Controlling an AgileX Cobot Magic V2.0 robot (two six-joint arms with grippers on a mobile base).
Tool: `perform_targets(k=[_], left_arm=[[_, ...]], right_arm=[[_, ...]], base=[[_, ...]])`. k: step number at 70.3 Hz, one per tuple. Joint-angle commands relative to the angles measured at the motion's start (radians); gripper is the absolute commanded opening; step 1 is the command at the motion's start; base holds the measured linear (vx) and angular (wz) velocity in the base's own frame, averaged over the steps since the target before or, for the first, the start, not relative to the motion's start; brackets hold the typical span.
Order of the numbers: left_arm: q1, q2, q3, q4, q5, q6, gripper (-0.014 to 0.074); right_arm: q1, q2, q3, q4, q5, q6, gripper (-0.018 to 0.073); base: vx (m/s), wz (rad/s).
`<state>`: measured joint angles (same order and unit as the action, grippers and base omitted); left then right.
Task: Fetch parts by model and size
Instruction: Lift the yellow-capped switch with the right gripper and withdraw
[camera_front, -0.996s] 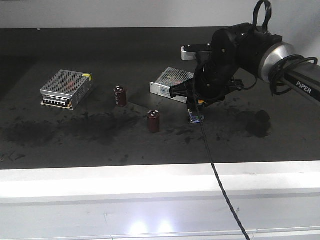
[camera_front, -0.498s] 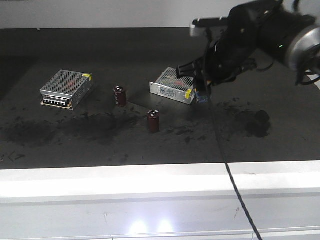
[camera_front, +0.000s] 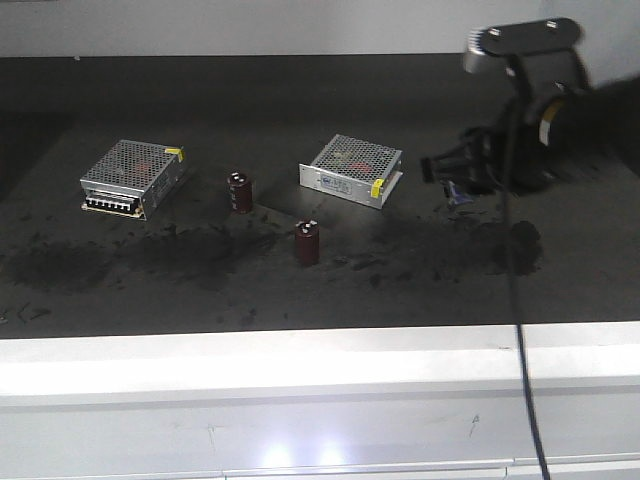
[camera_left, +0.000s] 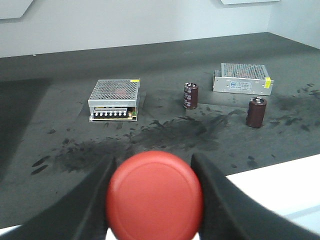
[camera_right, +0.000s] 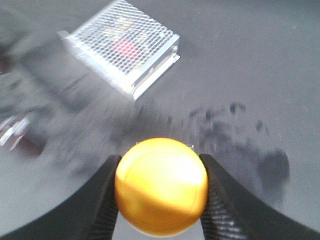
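Dark smudged tabletop (camera_front: 200, 275) is seen below. The yellow-capped switch (camera_right: 161, 185) is clamped in the right gripper (camera_right: 161, 192), right of the right-hand metal box (camera_front: 350, 168). The red-capped switch (camera_left: 154, 195) is clamped in the left gripper (camera_left: 154, 202), well in front of that box.

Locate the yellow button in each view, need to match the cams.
Front view: yellow button at right, mid-height, mostly hidden by the right gripper; only a bluish base shows.
Left wrist view: not in it.
Right wrist view: bottom centre, clamped between the black fingers.
Shared landmark: the silver mesh box nearest it.
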<state>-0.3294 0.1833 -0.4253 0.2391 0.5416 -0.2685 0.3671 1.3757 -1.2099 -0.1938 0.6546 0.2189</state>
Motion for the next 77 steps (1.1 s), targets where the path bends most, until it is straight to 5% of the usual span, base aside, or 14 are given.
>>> perform_targets(k=[1,56,77], left_arm=[[-0.008,0.011,-0.023,0.01,-0.076,-0.001,-0.0007],[-0.008,0.011,-0.023,0.01,-0.076,-0.001,-0.0007],[-0.008,0.011,-0.023,0.01,-0.076,-0.001,-0.0007]], right_arm=[[-0.004,-0.154,0.089,-0.011,-0.147,0.001,-0.001],[-0.004,-0.888,0.75,-0.042,-0.556,-0.011,-0.001],[-0.004,-0.928,0.78,-0.042,-0.601,-0.011,-0.001]], base=[[0.0,0.0],[0.0,0.0],[0.0,0.0]])
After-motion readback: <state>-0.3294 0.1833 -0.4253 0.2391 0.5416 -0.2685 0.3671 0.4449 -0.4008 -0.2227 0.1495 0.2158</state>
